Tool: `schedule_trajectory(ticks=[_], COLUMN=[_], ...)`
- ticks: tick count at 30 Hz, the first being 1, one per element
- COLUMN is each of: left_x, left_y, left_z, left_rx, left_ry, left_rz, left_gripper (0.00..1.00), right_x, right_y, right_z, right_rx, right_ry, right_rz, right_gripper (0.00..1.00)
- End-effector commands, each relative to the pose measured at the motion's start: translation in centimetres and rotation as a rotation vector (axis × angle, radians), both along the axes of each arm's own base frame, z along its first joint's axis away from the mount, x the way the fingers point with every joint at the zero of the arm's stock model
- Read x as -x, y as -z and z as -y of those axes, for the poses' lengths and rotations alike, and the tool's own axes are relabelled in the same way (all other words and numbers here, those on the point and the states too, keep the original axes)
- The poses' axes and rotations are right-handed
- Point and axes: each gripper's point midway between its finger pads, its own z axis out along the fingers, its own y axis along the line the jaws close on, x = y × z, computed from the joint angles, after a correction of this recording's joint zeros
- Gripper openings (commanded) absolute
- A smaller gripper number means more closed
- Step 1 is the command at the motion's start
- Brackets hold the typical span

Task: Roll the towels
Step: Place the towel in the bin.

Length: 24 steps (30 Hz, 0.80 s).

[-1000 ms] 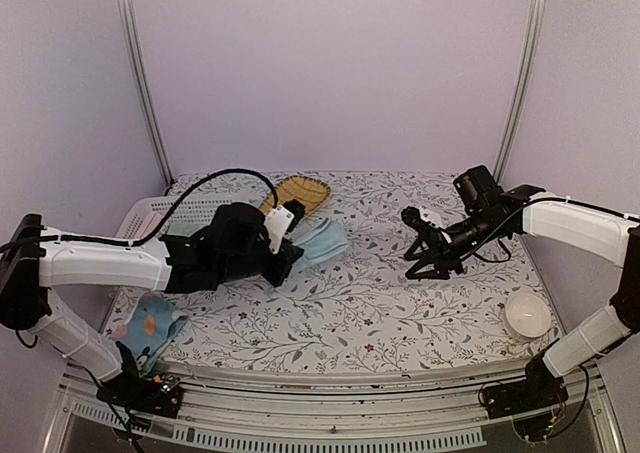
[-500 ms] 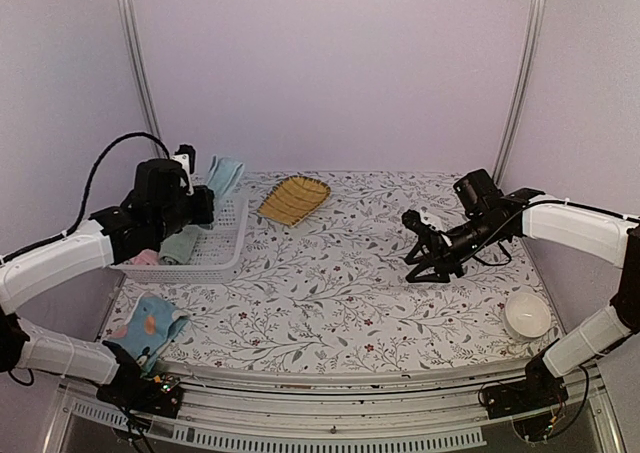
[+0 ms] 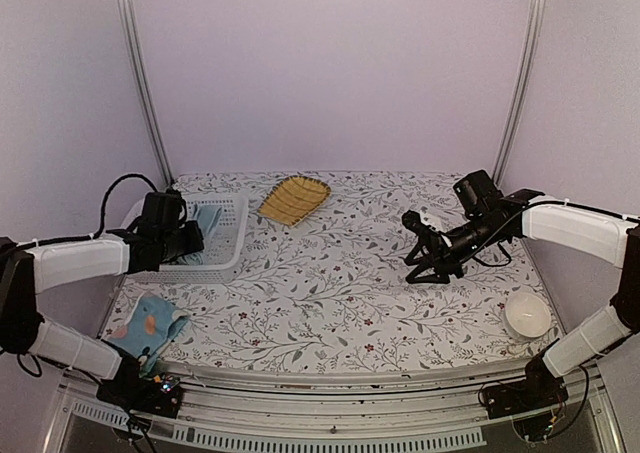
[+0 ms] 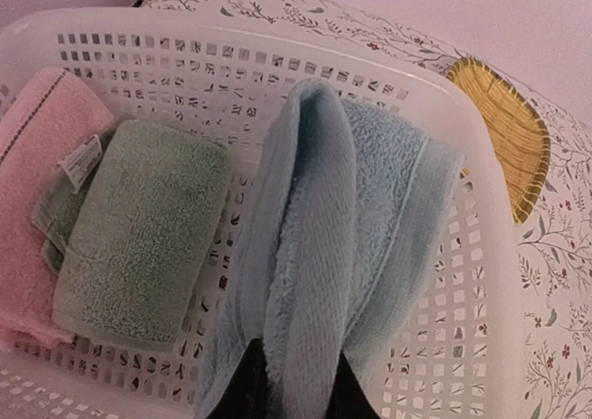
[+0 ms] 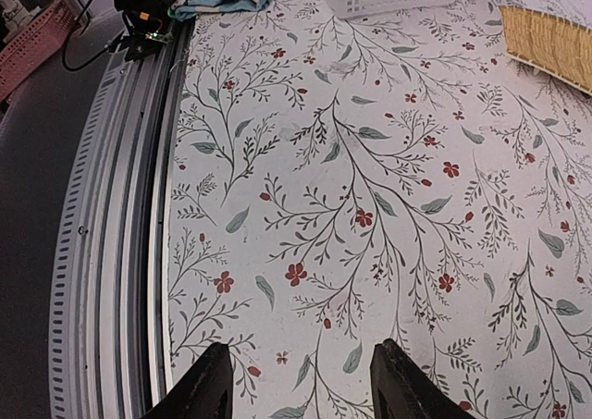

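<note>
Top view, left claw (image 3: pixel 188 237): clamped on the plain blue towel (image 3: pixel 210 219), low over the white basket (image 3: pixel 232 255) at the left of the bench (image 3: pixel 330 293). It is probably putting the bundle in there for storage.
Top view, printed towel (image 3: pixel 150 325): crumpled at the near left corner of the bench, well apart from both claws. By the look of it, not yet rolled.
Top view, right claw (image 3: pixel 425 263): hangs over bare bench on the right, out of the way, with a bowl (image 3: pixel 526 314) nearer the edge.
Left wrist, plain blue towel: folded thick and pinched at its near end between the dark fingers. Its length lies inside the basket, toward the far wall.
Left wrist, neighbours: green towel (image 4: pixel 139 234) just beside it and pink towel (image 4: pixel 28 197) beyond. The yellow tray (image 4: pixel 504 132) sits outside the basket.
Right wrist, right claw: fingers apart with nothing between them, only flowered bench below. Probably free for the printed towel.
</note>
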Motion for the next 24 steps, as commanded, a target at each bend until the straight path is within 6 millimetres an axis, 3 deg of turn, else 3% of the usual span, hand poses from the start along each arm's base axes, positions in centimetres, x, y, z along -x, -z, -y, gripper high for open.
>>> schedule_trajectory(ticks=[1, 11, 24], left_x=[-1.5, -2.9, -3.4], left_y=[0.9, 4.5, 5.9], left_z=[0.2, -1.5, -4.4], left_rx=[0.085, -0.009, -0.182], left_ry=[-0.017, -0.067, -0.197], left_rz=[0.012, -0.068, -0.146], left_gripper=[0.00, 0.00, 0.00], right_x=[0.1, 0.2, 0.2], right_y=[0.2, 0.5, 1.0], right_z=[0.2, 0.2, 0.2], right_rx=[-0.007, -0.001, 0.010], right_ry=[0.007, 0.003, 0.002], right_rz=[-0.011, -0.023, -0.035], right_gripper=[0.53, 0.53, 0.53])
